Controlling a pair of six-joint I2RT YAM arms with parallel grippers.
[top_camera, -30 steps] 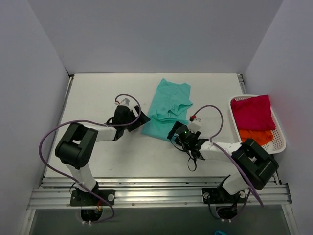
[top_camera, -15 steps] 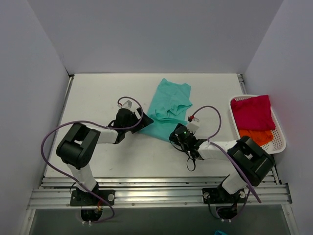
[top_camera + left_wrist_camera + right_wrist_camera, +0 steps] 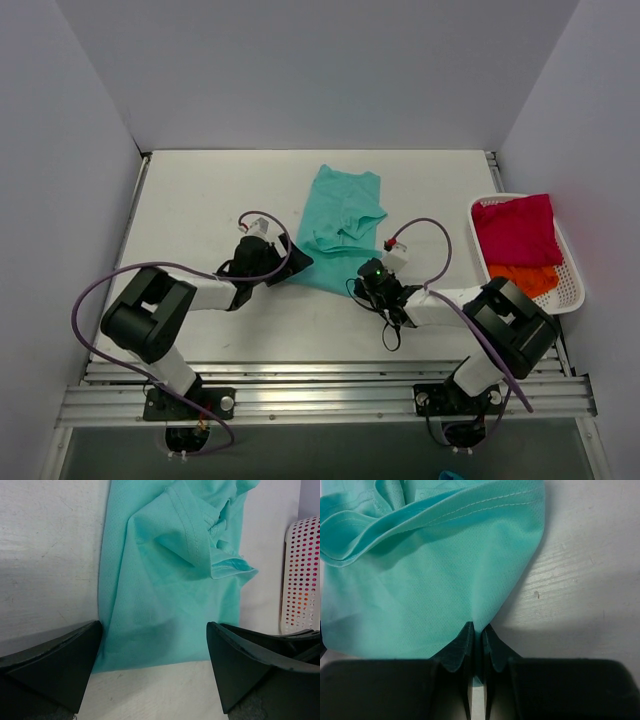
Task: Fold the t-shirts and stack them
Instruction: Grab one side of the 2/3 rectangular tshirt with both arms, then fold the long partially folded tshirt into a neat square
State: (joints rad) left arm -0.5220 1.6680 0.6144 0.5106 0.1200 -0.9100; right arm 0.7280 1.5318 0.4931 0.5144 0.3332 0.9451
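The teal t-shirt [image 3: 338, 225] lies crumpled on the white table, near its middle, with a sleeve folded over [image 3: 190, 535]. My right gripper [image 3: 364, 284] is at the shirt's near right edge. In the right wrist view this gripper [image 3: 477, 630] is shut on a pinch of the teal fabric [image 3: 435, 580]. My left gripper [image 3: 288, 262] is at the shirt's near left corner, and it stands wide open [image 3: 153, 627], its fingers either side of the hem and nothing gripped. A crimson-pink t-shirt [image 3: 515, 228] and an orange one [image 3: 522, 277] lie in the basket.
The white mesh basket [image 3: 574, 283] stands at the table's right edge and also shows in the left wrist view [image 3: 300, 575]. Purple cables loop off both arms. Grey walls enclose the table on three sides.
My right gripper has shut on the teal shirt's near edge. The left gripper has moved right and nearer, to the shirt's near left corner, staying open. The shirt has shifted slightly left.
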